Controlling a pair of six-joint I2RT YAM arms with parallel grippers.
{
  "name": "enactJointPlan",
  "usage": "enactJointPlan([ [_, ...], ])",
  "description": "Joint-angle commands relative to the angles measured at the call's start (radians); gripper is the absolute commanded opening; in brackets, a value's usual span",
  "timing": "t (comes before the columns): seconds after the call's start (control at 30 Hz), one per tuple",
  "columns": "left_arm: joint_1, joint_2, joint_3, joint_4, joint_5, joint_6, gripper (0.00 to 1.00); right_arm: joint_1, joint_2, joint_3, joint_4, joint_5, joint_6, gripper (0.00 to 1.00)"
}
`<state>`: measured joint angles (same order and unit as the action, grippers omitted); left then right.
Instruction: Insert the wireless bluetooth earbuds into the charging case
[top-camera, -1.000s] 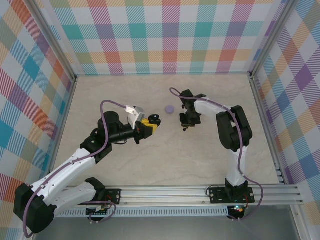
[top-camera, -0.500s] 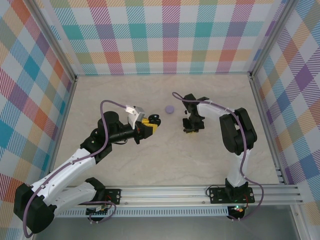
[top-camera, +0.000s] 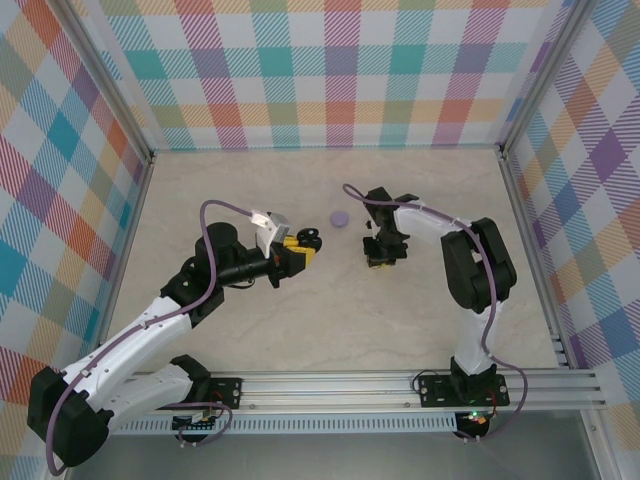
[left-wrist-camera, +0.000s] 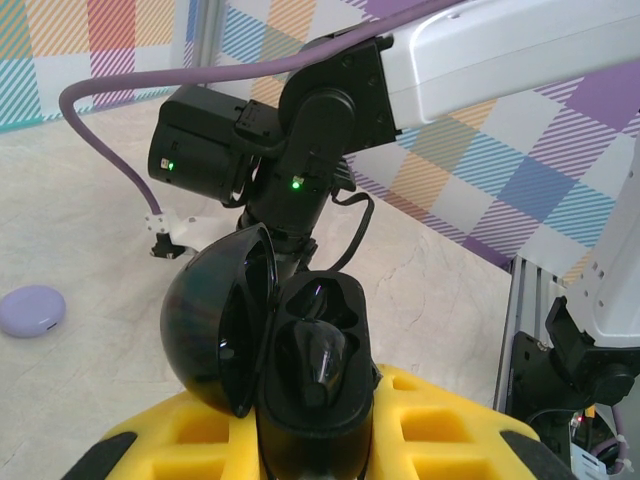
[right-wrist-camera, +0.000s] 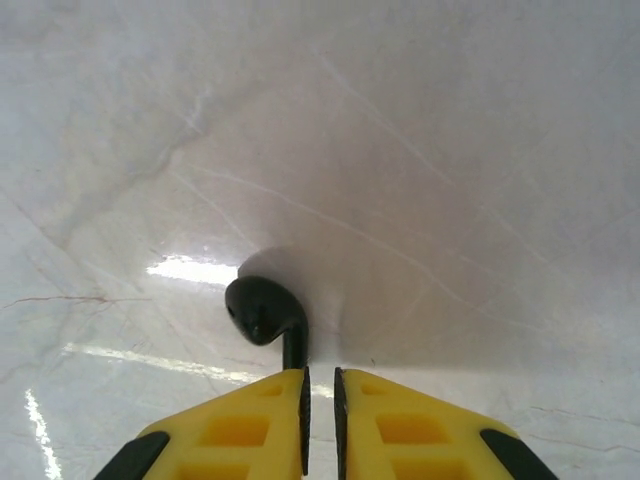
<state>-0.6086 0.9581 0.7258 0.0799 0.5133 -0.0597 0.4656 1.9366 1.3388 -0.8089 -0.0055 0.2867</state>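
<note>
Just over black earbud (right-wrist-camera: 265, 310) on the table, empty right hand (right-wrist-camera: 320, 385); left hand (left-wrist-camera: 312, 435) clamps open charging case (left-wrist-camera: 305, 350); lavender puck (top-camera: 339, 218) lies nearby.

The earbud (right-wrist-camera: 265, 312) is glossy black plastic, the table (right-wrist-camera: 450, 150) polished, marble-look.

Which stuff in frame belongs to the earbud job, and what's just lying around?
Part of the job:
- black earbud, lying on the table at the right pincer's fingertips
- charging case, black, lid open, held in the left pincer

Lying about:
- lavender puck, resting on the table between the two arms, touched by neither
</note>
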Motion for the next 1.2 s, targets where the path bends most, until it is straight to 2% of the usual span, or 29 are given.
enactJointPlan([
  [0.0, -0.016, -0.01, -0.004, 0.021, 0.008, -0.006, 0.05, 0.006, -0.065, -0.019, 0.003, -0.035, -0.02, 0.19],
  [0.23, -0.016, -0.01, -0.004, 0.027, 0.01, -0.008, 0.05, 0.006, -0.082, 0.008, 0.027, -0.091, -0.004, 0.31],
  [0.57, -0.016, -0.013, -0.002, 0.026, 0.009, -0.008, 0.05, 0.011, 0.041, 0.123, -0.047, -0.021, 0.006, 0.43],
  [1.17, -0.016, -0.011, 0.0, 0.023, 0.008, -0.007, 0.05, 0.05, 0.141, 0.206, -0.119, 0.091, -0.005, 0.43],
])
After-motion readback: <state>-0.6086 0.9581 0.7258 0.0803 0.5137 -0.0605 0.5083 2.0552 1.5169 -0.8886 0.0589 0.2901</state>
